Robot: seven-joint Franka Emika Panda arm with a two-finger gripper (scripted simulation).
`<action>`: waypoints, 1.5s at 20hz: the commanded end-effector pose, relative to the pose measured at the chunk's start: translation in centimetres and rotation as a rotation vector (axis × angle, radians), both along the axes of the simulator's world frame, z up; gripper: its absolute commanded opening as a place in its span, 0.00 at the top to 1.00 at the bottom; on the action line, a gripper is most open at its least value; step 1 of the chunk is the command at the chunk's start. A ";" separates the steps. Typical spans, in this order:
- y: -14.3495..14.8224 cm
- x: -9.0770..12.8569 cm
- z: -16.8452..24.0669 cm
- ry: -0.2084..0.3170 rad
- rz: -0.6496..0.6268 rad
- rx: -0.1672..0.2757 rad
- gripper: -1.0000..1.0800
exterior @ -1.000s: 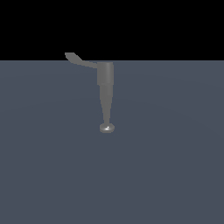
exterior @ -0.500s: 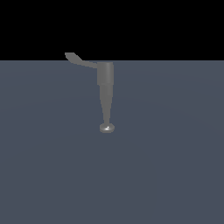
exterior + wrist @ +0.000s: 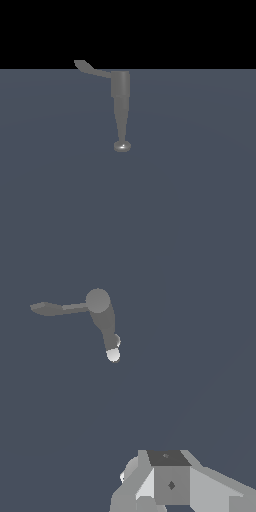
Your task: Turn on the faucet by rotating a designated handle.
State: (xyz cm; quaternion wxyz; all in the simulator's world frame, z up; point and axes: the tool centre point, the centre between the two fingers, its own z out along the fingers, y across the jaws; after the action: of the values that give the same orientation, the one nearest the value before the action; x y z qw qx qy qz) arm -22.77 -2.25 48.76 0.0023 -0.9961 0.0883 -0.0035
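Observation:
The faucet [image 3: 120, 92] is a dull-grey cylinder on the blue-grey surface, tapering to a thin stem that ends in a shiny rounded disc [image 3: 121, 146]. Its handle [image 3: 91, 68], a thin bent lever with a flared tip, sticks out from the top of the body toward the exterior view's left. The wrist view shows the faucet [image 3: 102, 315] from above with the handle [image 3: 54, 308] pointing sideways and the disc [image 3: 113, 355] beyond the body. Only a blocky white-grey part of my gripper [image 3: 170, 482] shows at the picture's edge, well apart from the faucet. Its fingers show as angled plates on either side of the central block.
A flat blue-grey floor [image 3: 190, 190] spreads around the faucet, and a black background lies beyond its far edge. No other object shows in either view.

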 end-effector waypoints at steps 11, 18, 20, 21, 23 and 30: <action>1.9 6.1 -1.7 0.015 -0.241 0.050 1.00; 3.4 9.8 -3.2 0.030 -0.396 0.068 1.00; 3.8 10.9 -3.8 0.034 -0.442 0.071 1.00; 4.0 11.4 -4.0 0.036 -0.464 0.072 1.00; 4.5 12.4 -4.6 0.041 -0.510 0.074 1.00; 6.3 15.9 -6.9 0.053 -0.671 0.073 1.00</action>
State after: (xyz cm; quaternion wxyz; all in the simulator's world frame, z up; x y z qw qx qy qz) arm -7.65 3.67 42.42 0.0347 -0.9178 0.3948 0.0239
